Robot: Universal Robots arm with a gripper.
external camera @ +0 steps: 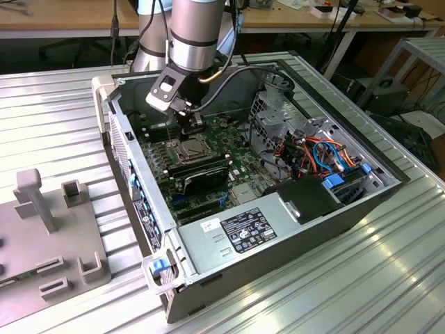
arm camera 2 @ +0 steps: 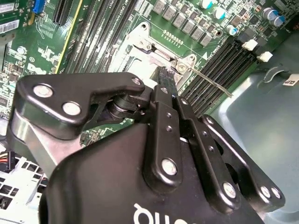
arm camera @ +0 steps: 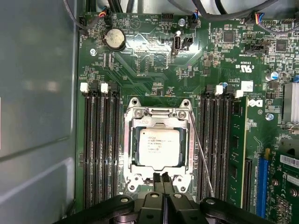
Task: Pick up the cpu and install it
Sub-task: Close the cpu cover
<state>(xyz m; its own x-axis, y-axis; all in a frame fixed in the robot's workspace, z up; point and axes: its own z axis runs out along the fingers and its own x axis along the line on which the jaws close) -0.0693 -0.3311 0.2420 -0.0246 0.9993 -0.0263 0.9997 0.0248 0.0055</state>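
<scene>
The cpu (arm camera: 160, 148) lies flat in the motherboard's square socket, its dull grey top showing inside the metal socket frame (arm camera: 160, 113). In the exterior view the cpu (external camera: 190, 147) sits just below my gripper (external camera: 192, 126), which reaches down into the open computer case. My gripper (arm camera: 162, 178) is shut, its two black fingertips pressed together with nothing between them. It hovers over the socket frame's edge, beside the cpu. In the second wrist view the gripper (arm camera 2: 164, 77) points at the frame's corner near the thin latch lever (arm camera 2: 210, 80).
Black memory slots (arm camera: 100, 149) flank the socket on both sides, and the thin lever (arm camera: 202, 161) runs along one side. Memory sticks (external camera: 198, 172), the power supply (external camera: 243, 229) and coloured cables (external camera: 327, 156) crowd the case. A grey fixture (external camera: 49, 229) stands on the exterior view's left.
</scene>
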